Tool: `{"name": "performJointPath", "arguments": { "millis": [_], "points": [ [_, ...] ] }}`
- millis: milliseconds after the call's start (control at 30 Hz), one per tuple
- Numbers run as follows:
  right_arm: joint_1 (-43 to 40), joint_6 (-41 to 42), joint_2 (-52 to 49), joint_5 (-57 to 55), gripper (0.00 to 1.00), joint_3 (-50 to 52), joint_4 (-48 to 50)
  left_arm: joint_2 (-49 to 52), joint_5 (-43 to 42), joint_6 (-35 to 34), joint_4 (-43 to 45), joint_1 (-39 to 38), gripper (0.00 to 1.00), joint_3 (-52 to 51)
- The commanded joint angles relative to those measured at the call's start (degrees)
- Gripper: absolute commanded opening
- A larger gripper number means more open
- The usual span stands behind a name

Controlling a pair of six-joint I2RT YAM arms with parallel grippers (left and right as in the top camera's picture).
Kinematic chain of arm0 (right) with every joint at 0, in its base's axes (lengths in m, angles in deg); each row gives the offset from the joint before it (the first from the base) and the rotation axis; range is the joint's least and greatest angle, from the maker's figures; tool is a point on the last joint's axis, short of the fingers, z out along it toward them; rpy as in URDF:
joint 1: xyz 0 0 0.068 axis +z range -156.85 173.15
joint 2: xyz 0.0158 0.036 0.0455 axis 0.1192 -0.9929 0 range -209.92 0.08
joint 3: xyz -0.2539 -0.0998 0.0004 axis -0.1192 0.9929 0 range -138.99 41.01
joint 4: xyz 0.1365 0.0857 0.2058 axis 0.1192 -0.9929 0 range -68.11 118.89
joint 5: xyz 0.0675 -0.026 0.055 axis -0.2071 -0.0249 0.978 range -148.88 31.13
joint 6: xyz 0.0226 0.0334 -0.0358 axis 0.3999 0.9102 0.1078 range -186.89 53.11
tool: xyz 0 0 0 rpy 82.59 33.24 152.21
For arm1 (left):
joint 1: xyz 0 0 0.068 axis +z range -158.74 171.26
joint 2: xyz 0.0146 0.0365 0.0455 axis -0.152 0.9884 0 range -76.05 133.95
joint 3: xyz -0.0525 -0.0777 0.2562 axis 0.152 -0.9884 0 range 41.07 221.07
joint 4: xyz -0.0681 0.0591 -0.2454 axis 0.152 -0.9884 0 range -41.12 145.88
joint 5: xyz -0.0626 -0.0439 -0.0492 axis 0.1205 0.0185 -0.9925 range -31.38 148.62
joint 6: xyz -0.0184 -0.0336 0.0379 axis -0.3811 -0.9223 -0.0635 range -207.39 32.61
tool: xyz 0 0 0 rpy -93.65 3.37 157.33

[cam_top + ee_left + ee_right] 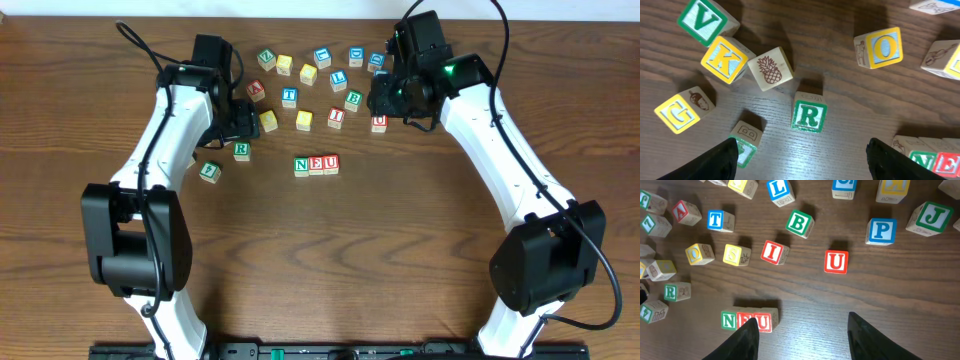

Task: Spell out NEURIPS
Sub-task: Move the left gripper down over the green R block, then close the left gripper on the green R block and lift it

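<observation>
Left gripper [801, 150] hovering by R [809, 116], jaws standing wide, holding nothing. R sitting left of NEU row [316, 164]. Centring and squaring on R's faces before closing looks wise. Right gripper [802, 322] part open, empty.

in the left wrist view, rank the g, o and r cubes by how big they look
1. yellow G cube and yellow O cube: about alike, so not ranked; each also shows a side face.
2. green R cube: looks smallest, seen almost straight down.
The differences are slight.

In the left wrist view the right edge cuts E [948, 164], and a finger [720, 165] half-hides a green cube [747, 137].
</observation>
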Motion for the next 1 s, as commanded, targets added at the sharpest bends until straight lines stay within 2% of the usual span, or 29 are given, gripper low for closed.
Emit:
{"name": "performJointPath", "arguments": {
  "millis": [0,267,667,967],
  "points": [
    [-0.02,-0.87,-0.17,-0.07,0.52,-1.03,-0.39,2.12,-0.74,0.76,0.39,-0.35,0.81,-0.9],
    [0.0,-0.87,-0.17,-0.07,0.52,-1.03,-0.9,5.57,-0.72,0.74,0.63,-1.42,0.8,-0.9],
    [0.0,-1.03,-0.17,-0.28,0.52,-1.03,-1.14,8.59,-0.72,0.72,0.7,-1.64,0.64,-0.92],
    [-0.02,-1.09,-0.17,-0.31,0.53,-1.01,-1.18,8.59,-0.72,0.5,2.62,-1.64,0.62,-2.58]
  ]
}}
